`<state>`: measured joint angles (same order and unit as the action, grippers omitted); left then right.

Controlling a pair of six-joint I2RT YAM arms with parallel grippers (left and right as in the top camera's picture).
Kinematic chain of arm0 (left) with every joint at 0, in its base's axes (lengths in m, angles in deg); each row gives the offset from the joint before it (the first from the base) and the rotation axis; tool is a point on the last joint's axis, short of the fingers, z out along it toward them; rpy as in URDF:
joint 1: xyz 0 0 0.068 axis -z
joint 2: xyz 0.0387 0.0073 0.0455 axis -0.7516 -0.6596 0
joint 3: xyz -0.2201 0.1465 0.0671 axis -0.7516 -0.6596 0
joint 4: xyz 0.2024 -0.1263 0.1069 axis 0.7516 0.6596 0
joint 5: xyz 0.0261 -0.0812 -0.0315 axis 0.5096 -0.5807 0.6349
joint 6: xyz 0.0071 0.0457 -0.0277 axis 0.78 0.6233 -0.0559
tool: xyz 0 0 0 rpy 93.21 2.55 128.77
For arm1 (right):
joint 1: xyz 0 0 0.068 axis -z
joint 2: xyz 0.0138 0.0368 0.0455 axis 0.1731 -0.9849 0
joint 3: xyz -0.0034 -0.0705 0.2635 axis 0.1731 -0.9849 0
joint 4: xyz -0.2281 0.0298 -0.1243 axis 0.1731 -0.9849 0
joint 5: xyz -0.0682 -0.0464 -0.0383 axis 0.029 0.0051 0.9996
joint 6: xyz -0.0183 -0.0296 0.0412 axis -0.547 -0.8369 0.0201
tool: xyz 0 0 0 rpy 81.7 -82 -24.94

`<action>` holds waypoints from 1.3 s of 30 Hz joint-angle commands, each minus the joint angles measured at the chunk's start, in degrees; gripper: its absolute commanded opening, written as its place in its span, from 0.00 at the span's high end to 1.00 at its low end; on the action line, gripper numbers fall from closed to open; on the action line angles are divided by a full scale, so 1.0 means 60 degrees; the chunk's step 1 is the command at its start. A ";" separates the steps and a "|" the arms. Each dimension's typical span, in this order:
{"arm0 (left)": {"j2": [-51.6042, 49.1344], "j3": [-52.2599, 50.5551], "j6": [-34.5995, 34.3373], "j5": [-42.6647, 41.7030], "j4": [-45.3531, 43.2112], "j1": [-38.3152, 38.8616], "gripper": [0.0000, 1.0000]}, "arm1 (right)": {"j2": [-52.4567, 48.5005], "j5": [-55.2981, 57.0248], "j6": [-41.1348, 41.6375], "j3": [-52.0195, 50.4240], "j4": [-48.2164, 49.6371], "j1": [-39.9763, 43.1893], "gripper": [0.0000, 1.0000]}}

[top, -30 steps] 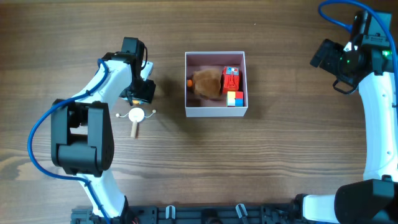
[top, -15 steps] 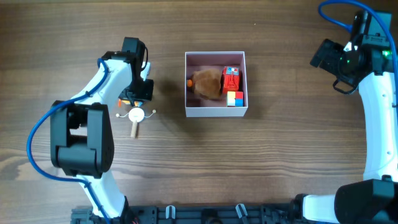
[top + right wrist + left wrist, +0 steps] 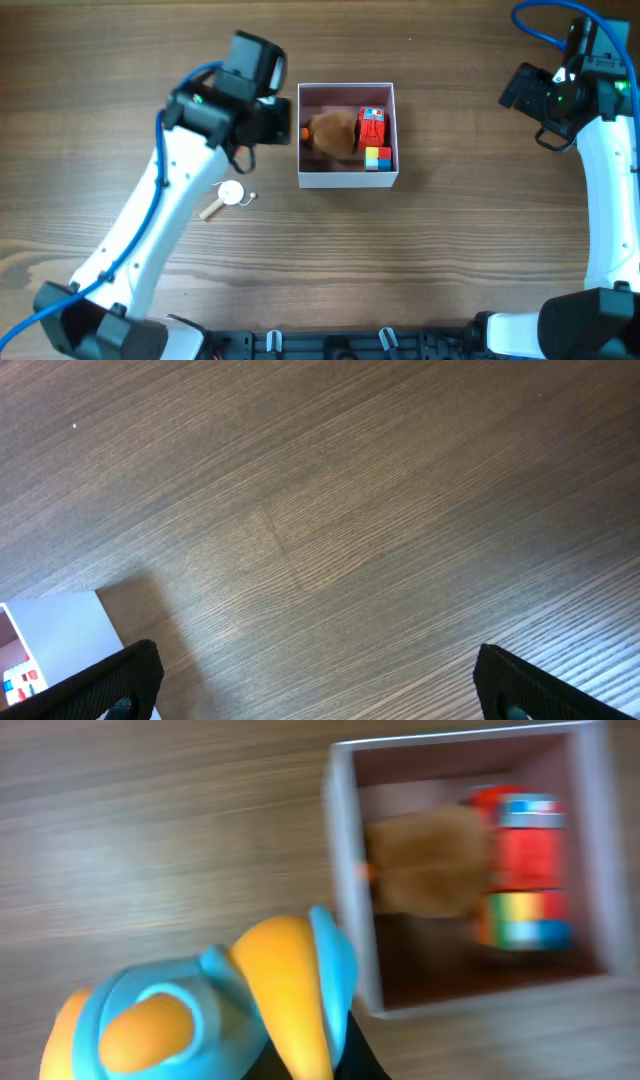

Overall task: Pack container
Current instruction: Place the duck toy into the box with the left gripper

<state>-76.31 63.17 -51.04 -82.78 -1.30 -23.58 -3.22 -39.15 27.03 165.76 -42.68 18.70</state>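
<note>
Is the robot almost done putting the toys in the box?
Nearly. A brown fuzzy toy, a red toy and a coloured block already sit in the container. The left gripper holds a blue-and-orange toy just outside the container's wall, not yet dropped in. One white wooden toy lies on the table, so that seems left to pack.

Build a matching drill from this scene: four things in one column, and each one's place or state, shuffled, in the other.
Things
1. brown plush
2. white disc with wooden handle
3. blue and orange toy
4. right gripper

Places or states
A. in the left gripper, just outside the container
B. open, holding nothing
C. inside the container, next to the red toy
D. lying on the table, outside the container

Pairs: 1-C, 2-D, 3-A, 4-B
</note>
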 commanded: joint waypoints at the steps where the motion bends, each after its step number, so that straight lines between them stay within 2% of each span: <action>1: -0.0284 0.0007 -0.1956 -0.0004 -0.0025 0.0812 0.96 | -0.0098 -0.0073 0.0109 -0.0051 0.0022 0.0022 0.00; 3: -0.0514 0.0004 -0.2470 0.0000 -0.0259 0.1206 0.96 | -0.0098 -0.0073 0.0113 -0.0051 0.0022 0.0022 0.00; 9: -0.1876 0.0000 -0.2521 -0.0004 -0.1486 0.2186 0.96 | -0.0098 -0.0073 0.0113 -0.0051 0.0022 0.0022 0.00; 13: -0.2659 0.0000 -0.2521 -0.0011 -0.1934 0.2291 0.96 | -0.0098 -0.0073 0.0117 -0.0051 0.0022 0.0022 0.00; 24: -0.4051 0.0000 -0.2546 -0.0011 -0.1927 0.2262 0.96 | -0.0098 -0.0073 0.0113 -0.0051 0.0022 0.0022 0.00; 26: -0.4098 0.0000 -0.2725 -0.0007 -0.1865 0.2262 0.89 | -0.0098 -0.0073 0.0113 -0.0051 0.0022 0.0022 0.00; 30: -0.3996 0.0018 -0.2736 -0.0011 -0.1858 0.2262 0.62 | -0.0098 -0.0073 0.0113 -0.0051 0.0022 0.0022 0.00; 34: -0.3421 0.0036 -0.2728 -0.0007 -0.1818 0.2262 0.53 | -0.0098 -0.0073 0.0113 -0.0051 0.0022 0.0022 0.00; 39: -0.2157 0.0229 -0.2728 -0.0007 -0.1676 0.2218 0.51 | -0.0098 -0.0073 0.0113 -0.0051 0.0025 0.0022 0.00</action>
<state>-97.30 63.17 -67.08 -83.17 -11.59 -9.79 -3.22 -39.13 27.03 165.76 -42.68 18.70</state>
